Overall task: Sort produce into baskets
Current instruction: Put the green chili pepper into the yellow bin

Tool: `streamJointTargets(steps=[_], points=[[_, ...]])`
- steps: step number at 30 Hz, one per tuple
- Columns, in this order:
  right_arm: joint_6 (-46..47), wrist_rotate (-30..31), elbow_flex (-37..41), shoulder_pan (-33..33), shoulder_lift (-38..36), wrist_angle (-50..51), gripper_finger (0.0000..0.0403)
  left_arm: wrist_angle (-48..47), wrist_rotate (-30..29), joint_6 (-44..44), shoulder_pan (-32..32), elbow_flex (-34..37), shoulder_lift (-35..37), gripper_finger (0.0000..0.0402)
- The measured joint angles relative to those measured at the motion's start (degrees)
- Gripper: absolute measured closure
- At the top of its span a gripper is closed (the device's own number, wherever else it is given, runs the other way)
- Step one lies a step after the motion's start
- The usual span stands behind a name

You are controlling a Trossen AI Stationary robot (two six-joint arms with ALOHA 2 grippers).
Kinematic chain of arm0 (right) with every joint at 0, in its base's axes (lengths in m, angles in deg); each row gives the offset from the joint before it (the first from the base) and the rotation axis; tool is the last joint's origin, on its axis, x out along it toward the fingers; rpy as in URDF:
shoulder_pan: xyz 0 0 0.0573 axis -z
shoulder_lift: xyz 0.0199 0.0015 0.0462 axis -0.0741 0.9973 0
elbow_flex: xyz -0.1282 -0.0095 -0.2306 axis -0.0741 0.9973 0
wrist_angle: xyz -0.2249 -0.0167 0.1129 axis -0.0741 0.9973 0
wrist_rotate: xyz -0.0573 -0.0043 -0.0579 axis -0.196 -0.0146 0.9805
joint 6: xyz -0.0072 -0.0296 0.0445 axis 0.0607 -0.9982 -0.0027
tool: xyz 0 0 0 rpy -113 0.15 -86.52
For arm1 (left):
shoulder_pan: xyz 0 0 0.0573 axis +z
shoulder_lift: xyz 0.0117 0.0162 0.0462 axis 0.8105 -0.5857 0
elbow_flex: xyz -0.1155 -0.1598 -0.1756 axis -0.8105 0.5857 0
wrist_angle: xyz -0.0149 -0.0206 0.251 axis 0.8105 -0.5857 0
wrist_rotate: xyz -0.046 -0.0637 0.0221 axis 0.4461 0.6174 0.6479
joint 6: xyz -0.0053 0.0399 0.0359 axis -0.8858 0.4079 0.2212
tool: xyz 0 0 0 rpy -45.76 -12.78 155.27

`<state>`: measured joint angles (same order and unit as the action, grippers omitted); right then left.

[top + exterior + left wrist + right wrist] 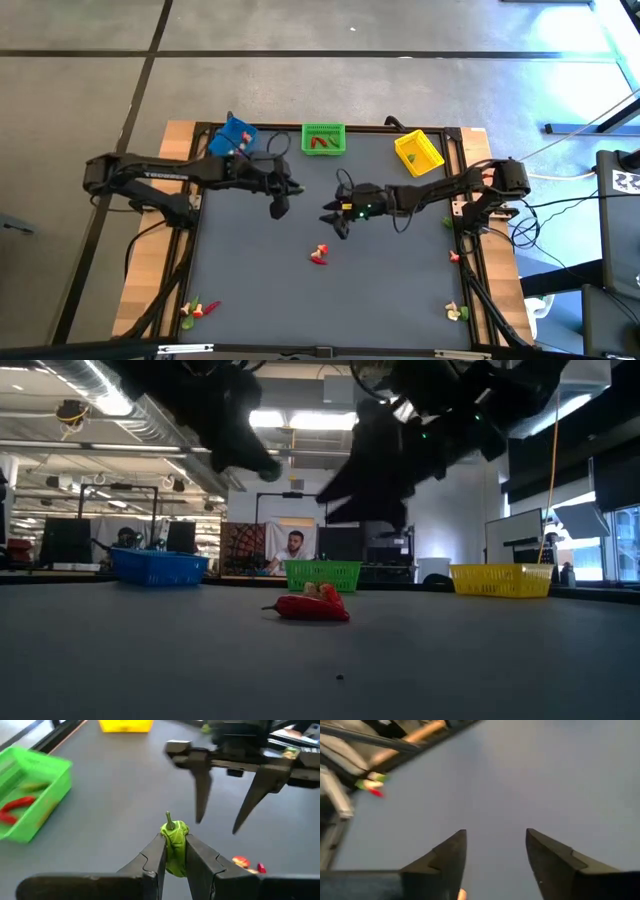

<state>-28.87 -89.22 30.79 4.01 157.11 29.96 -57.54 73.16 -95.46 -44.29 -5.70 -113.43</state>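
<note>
My left gripper (279, 208) hangs above the table's middle, left of centre, shut on a small green pepper-like piece (174, 842). My right gripper (333, 220) is open and empty just right of it, above the mat; its two fingers show in the left wrist view (227, 805). A red piece with a whitish one (319, 254) lies on the mat near the middle; it also shows in the low view (312, 606). The blue basket (232, 136), the green basket (323, 139) with two red pieces and a green one, and the yellow basket (418, 152) stand along the far edge. My left gripper pinches the green piece's body (175, 851) between its two fingers, with the stem end (169, 819) sticking out past the fingertips. The piece is lifted clear of the mat.
Small produce piles lie at the near left corner (197, 310), near right corner (456, 312) and right edge (453, 256). The dark mat's near part (330, 310) is free between the corner piles. A person (292, 550) sits behind the table in the room.
</note>
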Motion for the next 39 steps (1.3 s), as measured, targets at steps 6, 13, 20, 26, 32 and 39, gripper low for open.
streamJointTargets(steps=[6,13,20,26,32,39], points=[[-3.3,0.2,0.0,0.0,0.0,-5.1,0.0116,9.7,0.1,1.1,-3.1,0.0,-4.1,0.0345],[-10.3,3.0,0.0,-0.1,0.0,-10.7,0.0124,15.9,0.1,2.7,-5.5,0.0,-7.2,0.0345],[-15.2,0.9,0.0,-0.1,0.0,-14.8,0.0183,18.9,-0.3,5.3,-6.5,0.0,-8.1,0.0345],[-16.0,0.4,0.0,-0.1,0.0,-14.6,0.0256,18.9,-0.6,5.4,-6.5,0.0,-8.1,0.0345],[-17.2,0.4,0.0,-0.1,0.0,-14.2,0.0352,18.8,-0.6,5.7,-6.5,0.0,-8.1,0.0345],[-18.5,0.4,0.0,-0.1,0.0,-13.7,0.0386,18.5,-0.7,4.0,-6.0,0.0,-8.1,0.0321]])
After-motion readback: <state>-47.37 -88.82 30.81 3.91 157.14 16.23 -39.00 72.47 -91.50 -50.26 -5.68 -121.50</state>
